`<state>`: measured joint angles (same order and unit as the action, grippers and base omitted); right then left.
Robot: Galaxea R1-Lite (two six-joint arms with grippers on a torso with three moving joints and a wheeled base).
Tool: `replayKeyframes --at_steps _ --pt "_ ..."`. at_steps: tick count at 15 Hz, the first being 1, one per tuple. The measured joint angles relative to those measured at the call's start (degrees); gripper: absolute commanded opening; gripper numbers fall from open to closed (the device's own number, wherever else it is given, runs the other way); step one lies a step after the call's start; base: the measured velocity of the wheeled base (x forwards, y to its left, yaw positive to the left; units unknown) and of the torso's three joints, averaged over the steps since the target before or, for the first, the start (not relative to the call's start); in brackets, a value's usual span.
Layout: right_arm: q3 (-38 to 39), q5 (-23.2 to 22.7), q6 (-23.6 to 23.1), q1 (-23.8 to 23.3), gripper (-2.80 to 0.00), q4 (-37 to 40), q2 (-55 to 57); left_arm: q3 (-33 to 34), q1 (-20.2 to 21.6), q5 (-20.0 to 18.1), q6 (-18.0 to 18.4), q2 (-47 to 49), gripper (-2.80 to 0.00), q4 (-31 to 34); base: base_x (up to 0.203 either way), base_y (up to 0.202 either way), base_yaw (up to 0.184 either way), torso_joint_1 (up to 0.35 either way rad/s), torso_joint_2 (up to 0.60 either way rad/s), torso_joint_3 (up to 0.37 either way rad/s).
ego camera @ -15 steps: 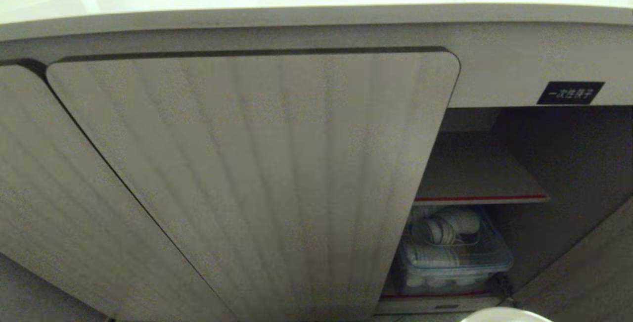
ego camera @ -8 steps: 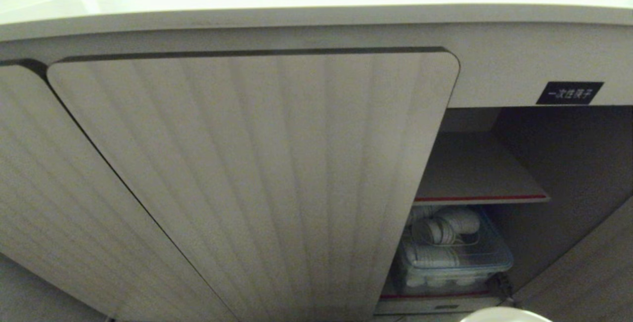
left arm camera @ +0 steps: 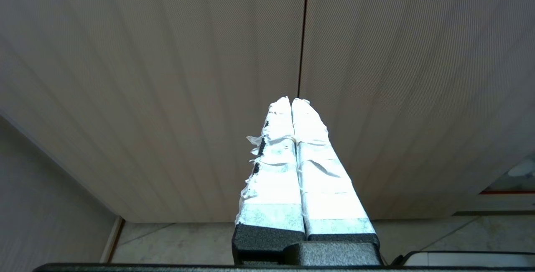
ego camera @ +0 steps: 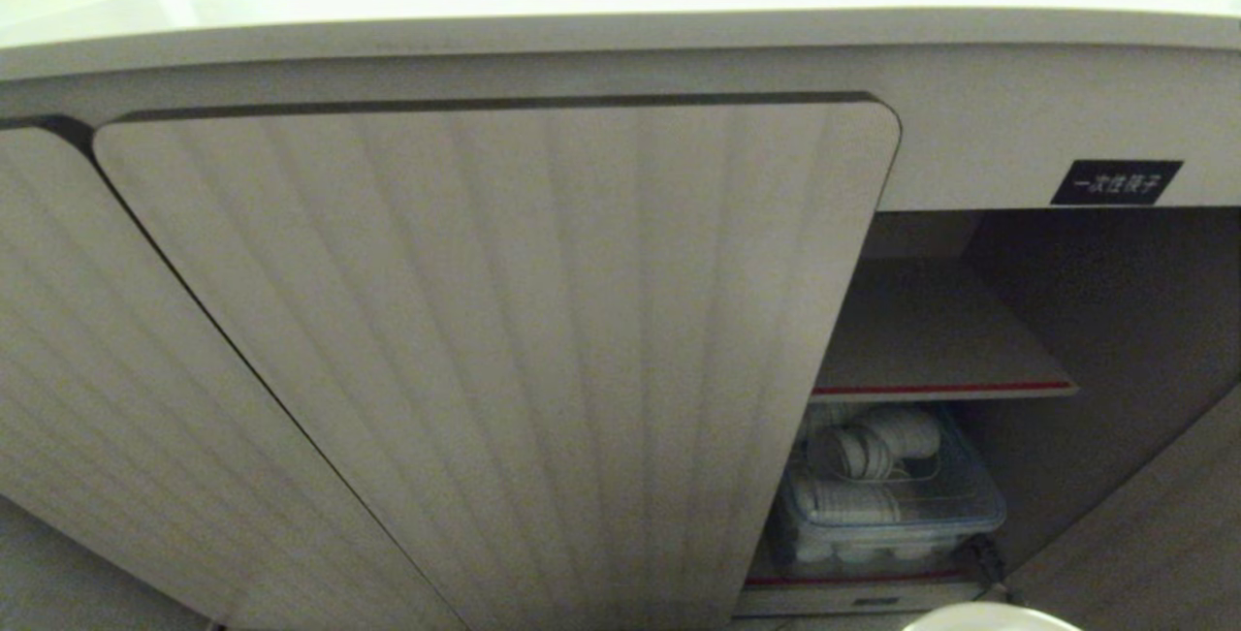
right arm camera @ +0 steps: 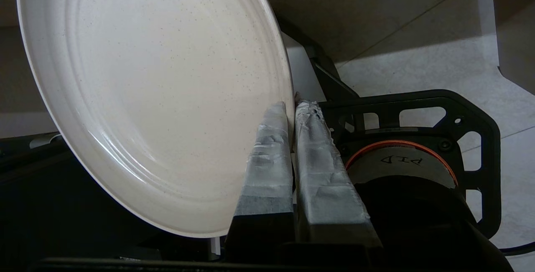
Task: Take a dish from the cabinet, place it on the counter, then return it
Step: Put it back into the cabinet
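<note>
The dish [right arm camera: 159, 96], a plain cream-white plate, stands on edge in my right gripper [right arm camera: 291, 107], which is shut on its rim. In the head view only a sliver of the dish [ego camera: 989, 619] shows at the bottom edge, below the open part of the cabinet [ego camera: 504, 350]. The red-edged inner shelf [ego camera: 940, 387] is bare. The counter [ego camera: 582, 1] runs across the top. My left gripper [left arm camera: 291, 100] is shut on nothing and parked low, facing the ribbed doors.
A clear plastic bin [ego camera: 887, 505] of white items sits on the cabinet's lower level. A black label [ego camera: 1117, 182] is fixed above the opening. The opened door [ego camera: 1144, 534] angles out at the right. My own black base frame [right arm camera: 418, 109] lies behind the dish.
</note>
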<state>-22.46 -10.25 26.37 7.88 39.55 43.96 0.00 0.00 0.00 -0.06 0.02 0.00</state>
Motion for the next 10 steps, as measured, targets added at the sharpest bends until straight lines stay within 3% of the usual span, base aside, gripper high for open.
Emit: replayKeyframes --at_steps 10 --pt "1.77 0.04 0.65 0.09 -2.8 -3.61 0.09 0.0 0.0 0.0 0.0 0.0 -2.8 0.0 0.0 0.0 0.0 0.0 0.0 0.0"
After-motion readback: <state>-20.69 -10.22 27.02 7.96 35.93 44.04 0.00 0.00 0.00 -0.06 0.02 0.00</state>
